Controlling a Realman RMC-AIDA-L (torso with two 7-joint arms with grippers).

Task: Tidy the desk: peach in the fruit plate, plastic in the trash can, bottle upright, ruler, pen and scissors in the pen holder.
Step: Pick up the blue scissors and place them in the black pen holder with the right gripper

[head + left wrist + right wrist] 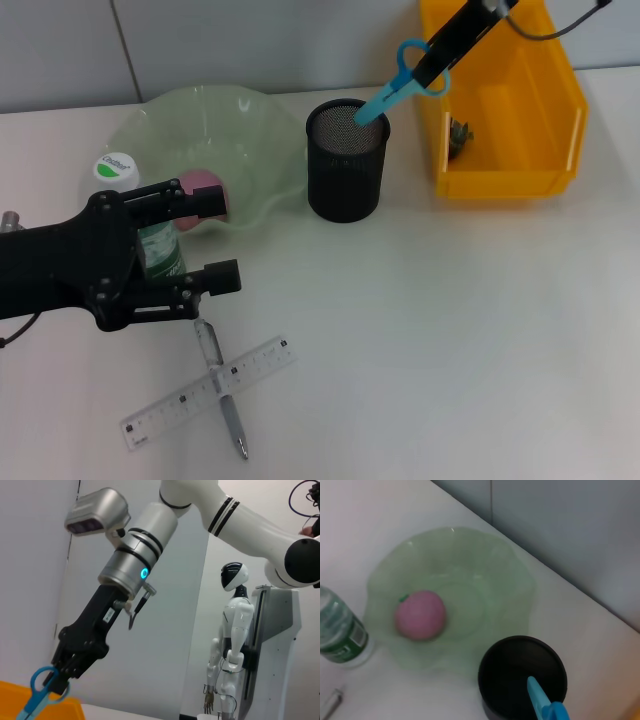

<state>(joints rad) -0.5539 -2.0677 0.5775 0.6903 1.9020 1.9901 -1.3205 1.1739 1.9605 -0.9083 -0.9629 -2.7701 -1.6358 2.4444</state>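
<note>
Pen holder (346, 160) mouth is partly taken: scissors (398, 82) blade tip is inside it, tilted, held by the right gripper (432, 62) above. Trash can (505, 105) stands just beside the holder toward the table's right edge, fruit plate (215, 140) just beside it on the other side (narrow gaps). Left gripper (205, 240) straddles the bottle (150, 235) near the left edge. Ruler (210, 390) and pen (222, 385) lie crossed near the front edge. Table (460, 340) front right is open.

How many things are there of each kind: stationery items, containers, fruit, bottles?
Stationery: 3 (scissors, ruler, pen)
Containers: 3 (pen holder, fruit plate, yellow bin)
Fruit: 1 (peach)
Bottles: 1 (bottle)
Total: 8
</note>
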